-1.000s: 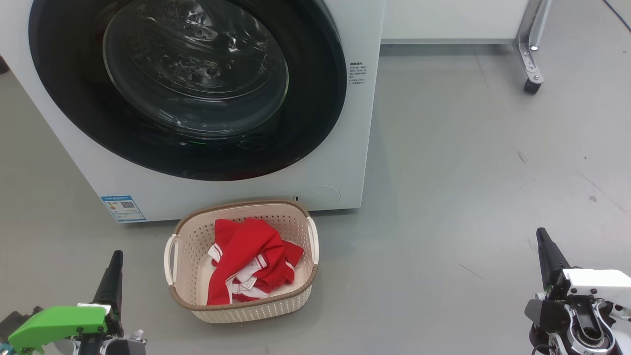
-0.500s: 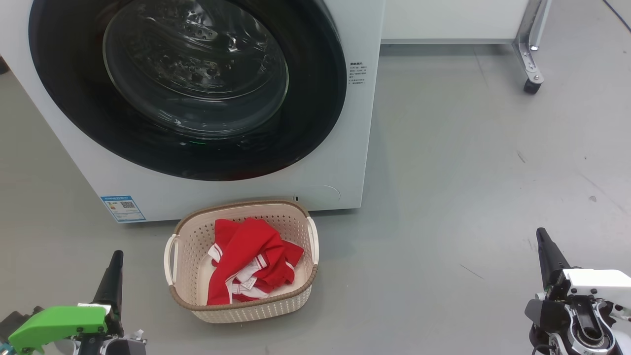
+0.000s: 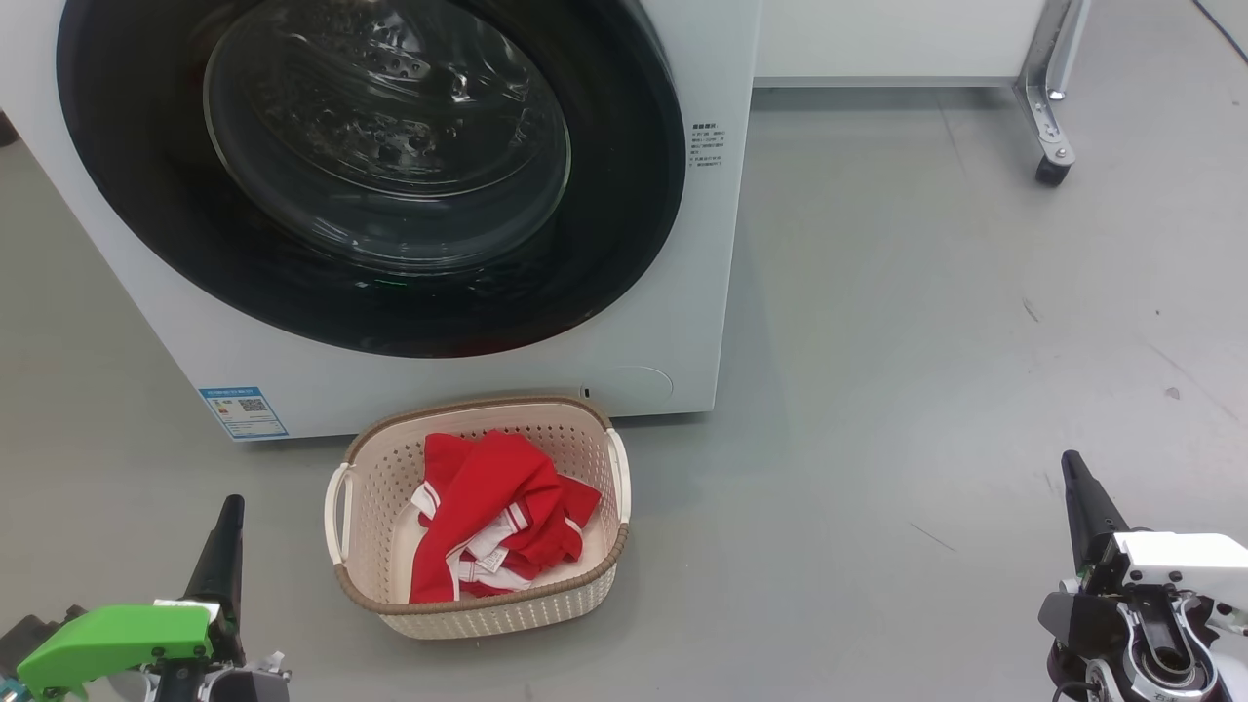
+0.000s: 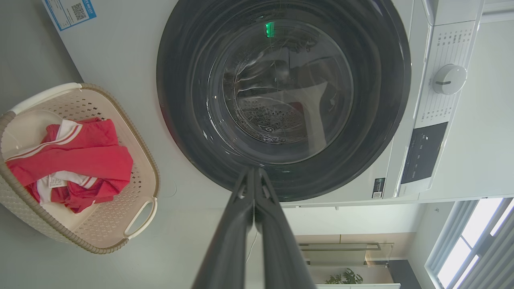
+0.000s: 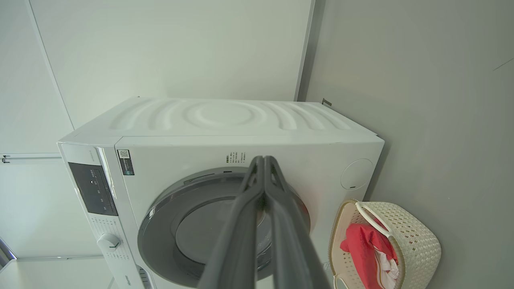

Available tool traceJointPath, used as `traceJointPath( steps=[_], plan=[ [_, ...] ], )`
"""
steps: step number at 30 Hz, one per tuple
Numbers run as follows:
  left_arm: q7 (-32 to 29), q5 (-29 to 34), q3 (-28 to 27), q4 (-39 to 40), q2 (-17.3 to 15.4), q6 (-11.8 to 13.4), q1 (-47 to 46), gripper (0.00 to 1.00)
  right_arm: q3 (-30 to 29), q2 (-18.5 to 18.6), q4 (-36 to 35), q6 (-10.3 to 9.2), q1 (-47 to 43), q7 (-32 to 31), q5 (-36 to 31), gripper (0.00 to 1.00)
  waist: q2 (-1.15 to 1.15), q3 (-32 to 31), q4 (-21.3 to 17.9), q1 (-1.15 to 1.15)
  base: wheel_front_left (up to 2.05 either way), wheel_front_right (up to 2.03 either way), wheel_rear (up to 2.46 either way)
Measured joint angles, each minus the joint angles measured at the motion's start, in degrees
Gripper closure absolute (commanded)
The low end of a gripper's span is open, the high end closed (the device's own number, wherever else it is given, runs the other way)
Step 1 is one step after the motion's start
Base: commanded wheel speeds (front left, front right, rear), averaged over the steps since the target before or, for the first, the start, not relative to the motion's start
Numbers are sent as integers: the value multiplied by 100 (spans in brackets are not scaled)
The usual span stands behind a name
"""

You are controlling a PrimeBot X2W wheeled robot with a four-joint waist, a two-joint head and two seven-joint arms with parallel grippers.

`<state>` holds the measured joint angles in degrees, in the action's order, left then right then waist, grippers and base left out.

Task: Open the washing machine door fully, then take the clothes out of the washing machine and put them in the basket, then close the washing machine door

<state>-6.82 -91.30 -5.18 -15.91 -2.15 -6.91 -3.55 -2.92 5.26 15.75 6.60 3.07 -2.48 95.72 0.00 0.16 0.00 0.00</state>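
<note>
A scuffed grey floor carries a white washer at far left, with a cream basket standing just beside its near face. At far right, a metal leg rests on a caster.

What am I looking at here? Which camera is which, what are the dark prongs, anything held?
A wheeled two-armed robot, seen through three cameras. The head view looks down at the grey floor: a white washing machine with its round black door shut, and in front of it a cream basket holding red clothes. The dark prongs at the bottom corners are the robot's own: left pincer, right pincer. The other two pictures come from cameras on each wrist, looking along that pincer's fingers, so they appear tilted. Both pincers are shut and hold nothing, away from the machine and basket.
</note>
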Motion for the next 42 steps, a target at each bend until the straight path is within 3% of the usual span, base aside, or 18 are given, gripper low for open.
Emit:
traceJointPath(
  steps=[42],
  plan=[
    [1, -4, 8, 4, 1, -1, 0, 100, -27, -2, 25, 8, 4, -9, -1, 100, 0, 0, -1, 0, 0, 0, 0]
  ],
)
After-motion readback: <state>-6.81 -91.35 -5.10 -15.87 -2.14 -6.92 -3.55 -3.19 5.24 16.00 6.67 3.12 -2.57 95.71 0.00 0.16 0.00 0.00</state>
